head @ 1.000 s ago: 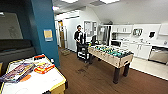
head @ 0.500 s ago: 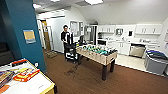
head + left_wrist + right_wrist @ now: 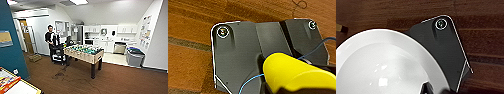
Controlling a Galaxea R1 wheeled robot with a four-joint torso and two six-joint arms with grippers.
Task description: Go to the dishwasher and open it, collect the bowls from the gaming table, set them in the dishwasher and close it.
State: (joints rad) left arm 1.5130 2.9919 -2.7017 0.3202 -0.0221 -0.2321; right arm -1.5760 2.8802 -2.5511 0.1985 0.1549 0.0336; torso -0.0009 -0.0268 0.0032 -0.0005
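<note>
While the room spreads wide ahead of the robot, its far kitchen wall is blurred: the dishwasher reads only as a pale grey front under the counter, well apart from both arms. Nearer stands the gaming table, a person behind it, a grey bin off right. A white bowl sits close under the right wrist, cut off at the edge; a yellow rounded thing hides the left wrist. Neither grip can be judged.

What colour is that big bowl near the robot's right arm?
The bowl is plain glossy white, with no pattern. It shows best in the right wrist view, above the brown floor.
</note>
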